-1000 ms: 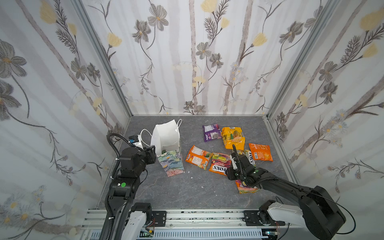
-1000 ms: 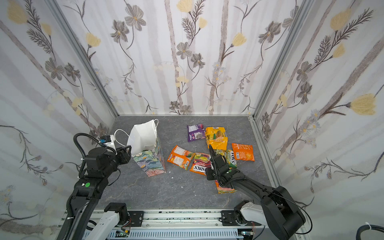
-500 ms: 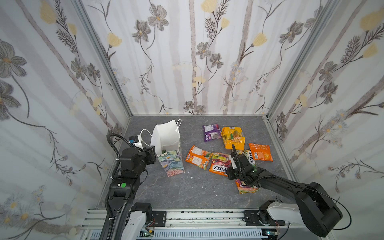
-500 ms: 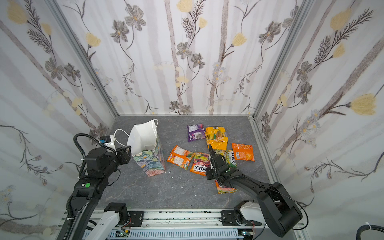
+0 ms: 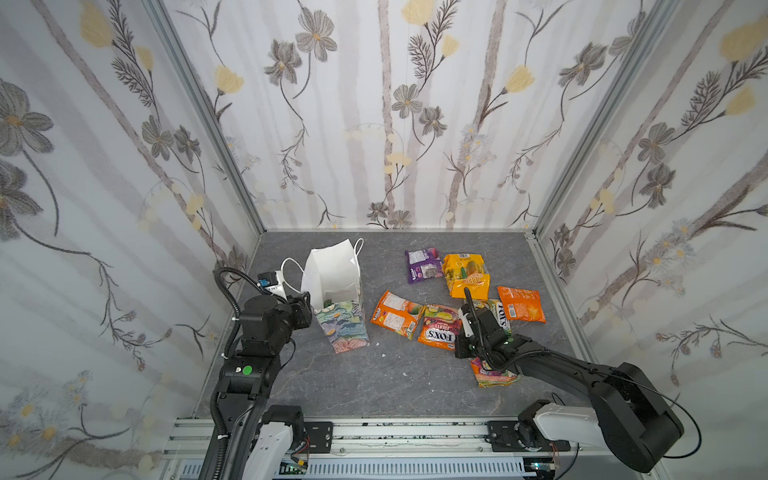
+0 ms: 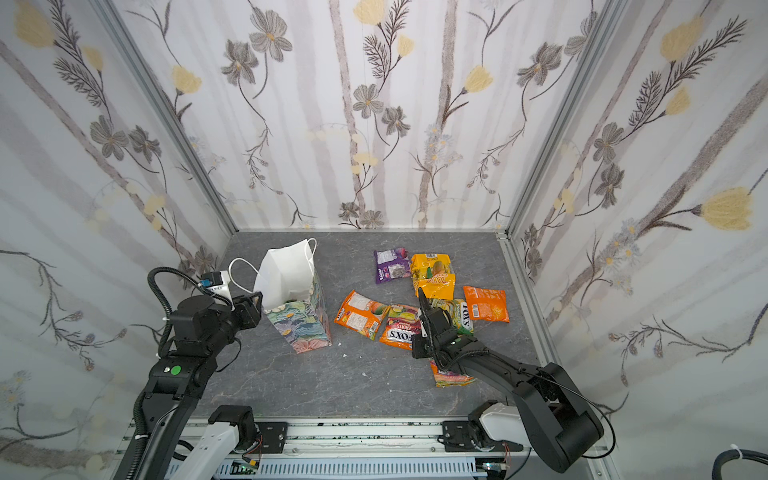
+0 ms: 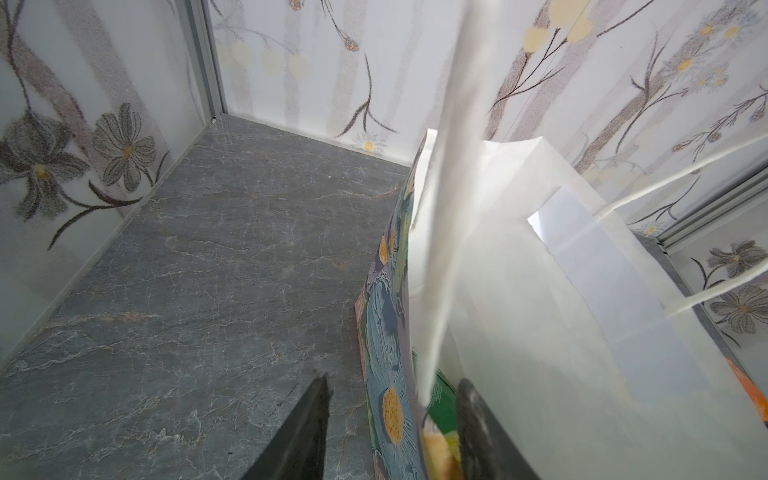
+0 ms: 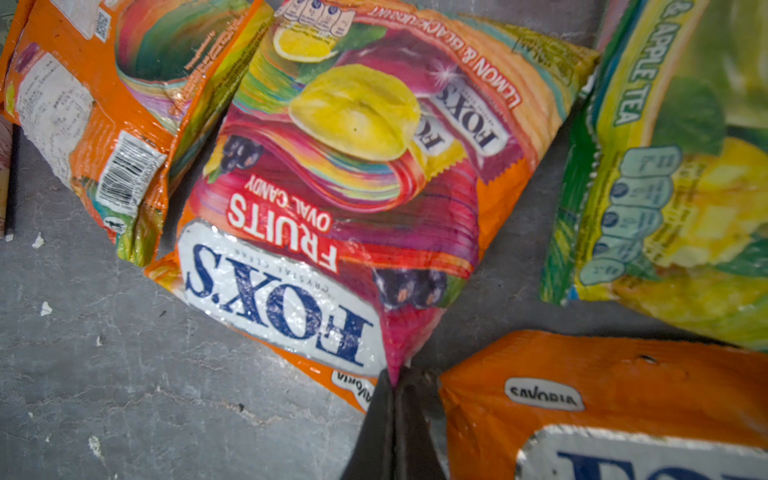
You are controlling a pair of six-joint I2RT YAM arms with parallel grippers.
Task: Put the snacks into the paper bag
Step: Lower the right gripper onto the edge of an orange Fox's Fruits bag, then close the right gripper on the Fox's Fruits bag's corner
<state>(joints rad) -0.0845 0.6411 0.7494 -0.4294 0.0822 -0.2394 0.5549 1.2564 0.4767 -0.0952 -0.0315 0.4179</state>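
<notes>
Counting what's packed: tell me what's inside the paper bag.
A green-and-yellow packet shows inside the paper bag; its white walls hide the rest of the bottom.

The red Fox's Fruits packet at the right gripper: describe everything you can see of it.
The crinkly red-and-orange plastic FOX'S FRUITS packet pictures a lemon and blackcurrants, with a white logo panel. It lies face up on the grey tabletop between an orange barcode packet and a green-yellow packet. The right gripper is shut on its pinched corner.
</notes>
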